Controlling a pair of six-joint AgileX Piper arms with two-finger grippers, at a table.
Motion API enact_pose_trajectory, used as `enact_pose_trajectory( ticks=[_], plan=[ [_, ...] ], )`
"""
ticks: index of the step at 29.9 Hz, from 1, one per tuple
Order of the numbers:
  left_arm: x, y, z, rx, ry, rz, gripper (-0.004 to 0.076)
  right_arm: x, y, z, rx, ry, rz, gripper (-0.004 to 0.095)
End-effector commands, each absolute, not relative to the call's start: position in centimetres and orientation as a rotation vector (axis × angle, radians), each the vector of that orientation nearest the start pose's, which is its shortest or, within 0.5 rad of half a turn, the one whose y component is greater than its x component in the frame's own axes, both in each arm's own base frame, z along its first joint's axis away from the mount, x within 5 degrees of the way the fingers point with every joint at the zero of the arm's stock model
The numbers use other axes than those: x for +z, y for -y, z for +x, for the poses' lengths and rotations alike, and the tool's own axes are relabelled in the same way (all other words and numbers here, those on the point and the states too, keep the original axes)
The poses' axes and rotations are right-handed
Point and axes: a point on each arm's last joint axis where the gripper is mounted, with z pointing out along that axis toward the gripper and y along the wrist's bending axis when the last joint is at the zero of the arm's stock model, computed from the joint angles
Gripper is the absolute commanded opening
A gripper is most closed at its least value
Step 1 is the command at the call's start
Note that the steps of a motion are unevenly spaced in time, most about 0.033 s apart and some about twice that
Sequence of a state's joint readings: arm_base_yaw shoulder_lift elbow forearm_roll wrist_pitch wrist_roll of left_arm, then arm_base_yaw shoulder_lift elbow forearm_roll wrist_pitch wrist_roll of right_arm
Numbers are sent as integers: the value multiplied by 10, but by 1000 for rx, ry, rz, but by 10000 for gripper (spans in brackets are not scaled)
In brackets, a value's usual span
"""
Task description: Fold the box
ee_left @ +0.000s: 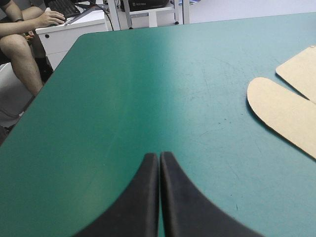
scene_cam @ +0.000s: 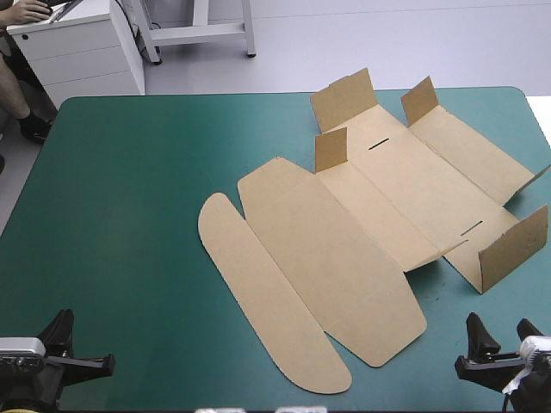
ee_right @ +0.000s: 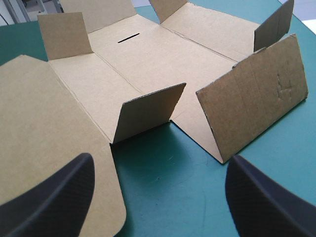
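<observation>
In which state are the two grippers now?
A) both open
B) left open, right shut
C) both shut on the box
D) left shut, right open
D: the left gripper has its fingers met in one arch over the teal-green cover; the right gripper holds them apart, facing the box.

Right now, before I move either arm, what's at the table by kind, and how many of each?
box, brown, lying open with a few flaps raised: 1
Black grippers: 2 (left gripper shut, right gripper open)
Total: 3
</observation>
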State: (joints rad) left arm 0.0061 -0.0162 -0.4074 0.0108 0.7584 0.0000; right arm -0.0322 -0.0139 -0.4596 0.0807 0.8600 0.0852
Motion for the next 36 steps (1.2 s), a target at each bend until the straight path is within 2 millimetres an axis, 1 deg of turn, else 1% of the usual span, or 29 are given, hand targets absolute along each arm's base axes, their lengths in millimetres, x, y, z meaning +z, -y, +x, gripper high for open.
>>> enact_pose_trajectory(
  ticks=[1,4,8,12,15,18,20,22,23,24,26,28,31,36],
  plan=[
    [291,0,9,3,-1704,-6,-10,303,-5,3,208,-1751,216,688],
    [291,0,9,3,-1704,-6,-10,315,-4,12,268,-1783,300,688],
    [291,0,9,3,-1704,-6,-10,333,-4,31,323,-1860,401,688],
    [291,-1,9,8,-1703,-4,-10,350,-3,65,394,-1978,582,688],
    [291,-1,9,8,-1703,-4,-10,359,-2,95,401,-2039,644,688],
    [291,-1,9,8,-1703,-4,-10,360,-1,129,411,-2116,724,687],
    [291,-1,9,8,-1703,-4,-10,358,-1,149,413,-2167,773,687],
    [291,-1,9,8,-1703,-4,-10,354,-1,162,426,-2205,824,688],
    [291,-1,9,8,-1703,-4,-10,350,-3,171,447,-2232,854,688],
    [291,-1,9,8,-1703,-4,-10,348,-3,177,458,-2245,870,688],
    [291,-1,9,8,-1703,-4,-10,338,-4,190,465,-2290,923,687],
    [291,-1,9,8,-1703,-4,-10,327,-6,201,497,-2326,1019,688],
    [291,-1,9,8,-1703,-4,-10,315,-6,216,517,-2340,1106,687],
    [291,-1,9,8,-1703,-4,-10,301,-8,237,570,-2316,1158,687]
  ],
)
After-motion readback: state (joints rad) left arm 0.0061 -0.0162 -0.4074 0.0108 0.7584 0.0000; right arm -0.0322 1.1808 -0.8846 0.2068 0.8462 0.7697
